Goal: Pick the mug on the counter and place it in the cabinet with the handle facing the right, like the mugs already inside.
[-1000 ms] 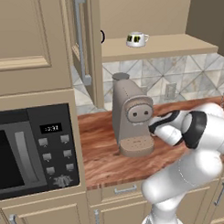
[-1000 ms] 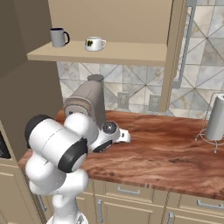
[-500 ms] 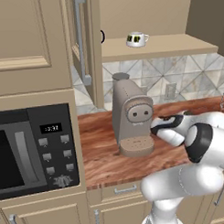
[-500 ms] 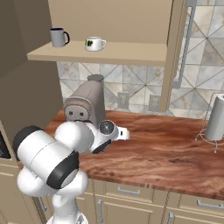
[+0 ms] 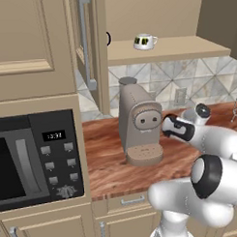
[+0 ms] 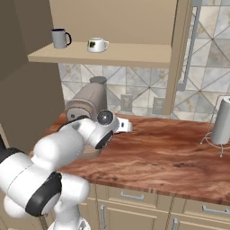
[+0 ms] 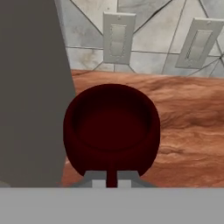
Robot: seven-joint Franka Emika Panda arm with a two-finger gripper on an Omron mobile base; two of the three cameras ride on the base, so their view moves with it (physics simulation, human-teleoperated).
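The dark maroon mug (image 7: 111, 127) is held in my gripper above the reddish-brown counter (image 7: 188, 127) right beside the coffee machine (image 7: 30, 87), with its open top toward the hand camera. My gripper (image 7: 112, 180) is at the mug's near side. Its fingertips (image 7: 98, 180) stand close together with a thin maroon strip of the mug pinched between them. In the left base view my hand (image 5: 175, 129) points at the coffee machine's right side and hides the mug. The cabinet's shelf (image 5: 176, 48) is above it, with the white banded mug (image 5: 144, 41) on it.
A grey mug (image 6: 59, 38) stands left of the white mug (image 6: 97, 44) on the shelf (image 6: 112, 53). The open cabinet door with its bar handle (image 6: 191, 45) hangs to the right. A paper-towel holder (image 6: 222, 121) stands far right on the counter (image 6: 170, 152). The microwave (image 5: 34, 157) is at the left.
The arm's elbow has swung lower and toward the base. The hand has stayed beside the coffee machine, a little higher than before.
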